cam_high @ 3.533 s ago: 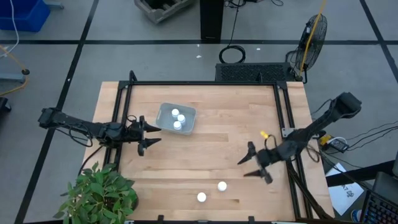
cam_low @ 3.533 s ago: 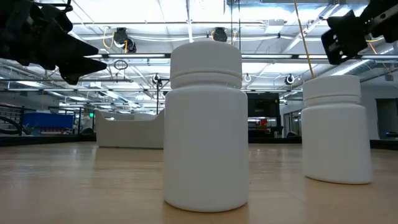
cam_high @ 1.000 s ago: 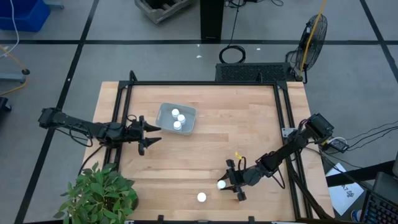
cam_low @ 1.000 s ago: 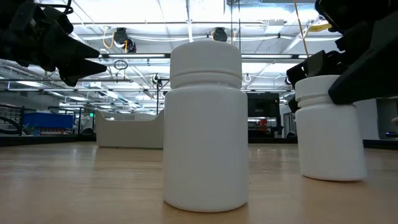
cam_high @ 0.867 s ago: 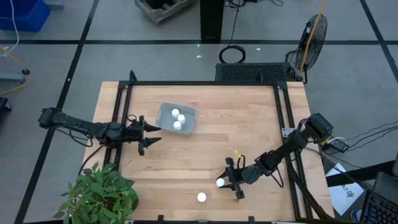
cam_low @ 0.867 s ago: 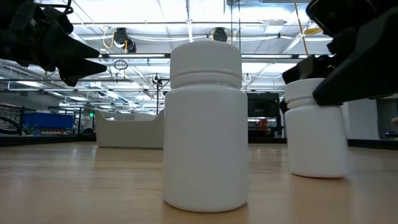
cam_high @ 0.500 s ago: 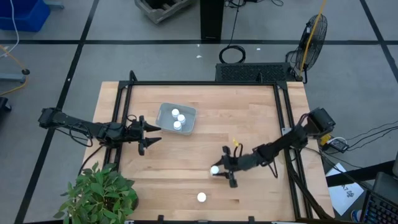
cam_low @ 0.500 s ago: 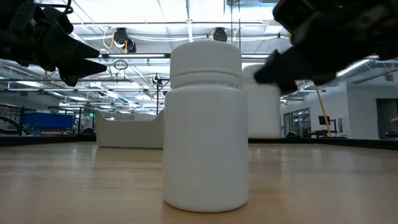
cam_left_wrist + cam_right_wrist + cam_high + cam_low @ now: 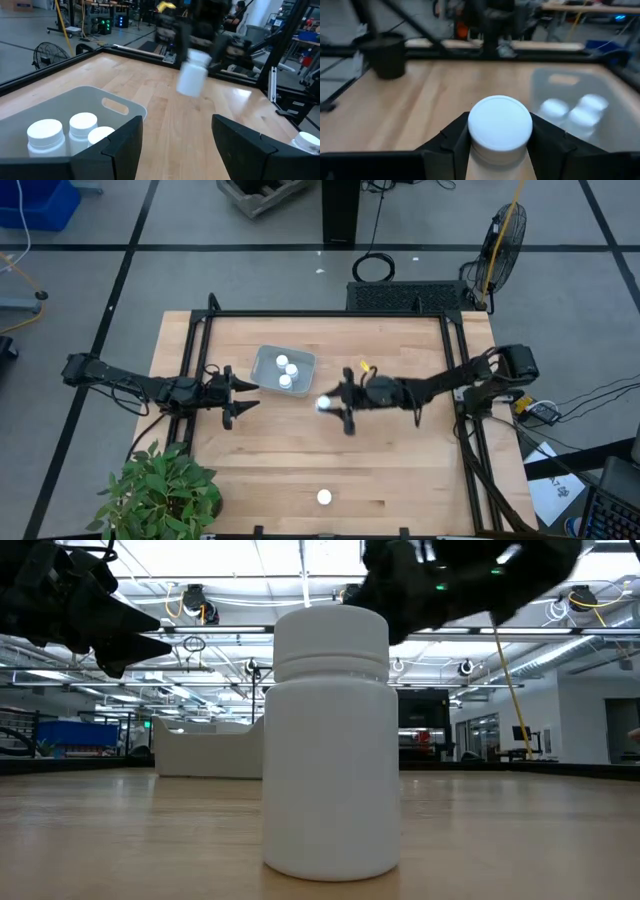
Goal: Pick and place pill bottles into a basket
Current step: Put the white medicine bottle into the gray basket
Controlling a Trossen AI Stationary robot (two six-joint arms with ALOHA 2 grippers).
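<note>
High view, carried bottle: bottle [image 9: 324, 404] sits clamped in the right gripper [image 9: 335, 405], which has swung from the near right part of the table to mid-table within the last second.
High view, basket: basket [image 9: 283, 370] lies just ahead of the right gripper and slightly to its far side, apart from it, with three bottles [image 9: 285, 371] inside.
High view, left arm: left gripper [image 9: 240, 396] waits on the basket's other side, fingers spread, unmoved.
High view, last bottle: one bottle [image 9: 324, 497] stands well to the near side of the right gripper, near the table's front edge.
Low view: that standing bottle [image 9: 331, 740] fills the middle; its neighbour of a second ago is gone from the tabletop, and the dark right arm now crosses overhead.
Left wrist view: carried bottle [image 9: 193, 75] hangs tilted above the wood, beyond the basket [image 9: 120, 107] rim; left fingers [image 9: 122, 145] stand wide apart and empty.
Right wrist view: fingers [image 9: 551, 140] press both sides of the bottle [image 9: 500, 127]; basket [image 9: 570, 102] lies ahead.
Meaning: fourth bottle looks nearly delivered; it must clear the rim before release, then one remains.
</note>
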